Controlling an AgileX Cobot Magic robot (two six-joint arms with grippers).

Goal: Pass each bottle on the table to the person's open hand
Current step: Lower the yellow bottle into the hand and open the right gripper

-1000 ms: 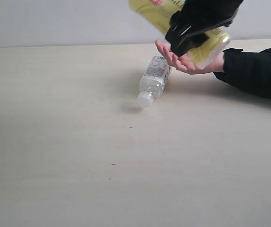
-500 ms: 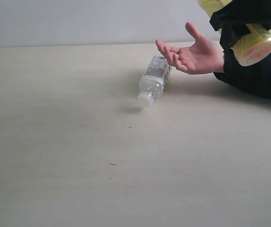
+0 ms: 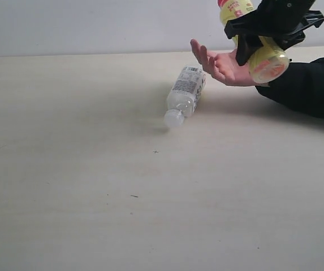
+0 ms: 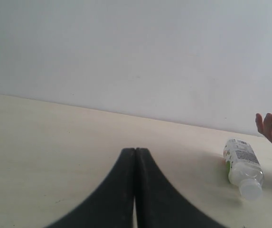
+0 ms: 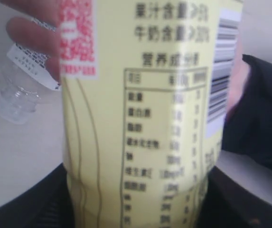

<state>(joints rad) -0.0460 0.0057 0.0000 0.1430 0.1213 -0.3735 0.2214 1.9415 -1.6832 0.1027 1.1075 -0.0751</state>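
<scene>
The yellow bottle [image 3: 266,61] is gripped around its middle by the right claw [image 3: 263,31] in the upper right of the exterior frame. It is tilted, with the red cap at the top edge and the base angled down toward the camera. The open hand [image 3: 224,65] is held palm up just behind and left of that base; whether they touch cannot be told. A clear bottle [image 3: 185,93] lies on its side on the bench [image 3: 94,169], just beneath the fingertips. The left claw [image 4: 135,152] is pinched closed on nothing, well above the bench.

The handover appears to be the step in hand. The bottle should be lowered and brought left until its body is laid across the palm. The claw is best spread only once the bottle's weight is carried there, since a round, smooth bottle could roll off.
</scene>
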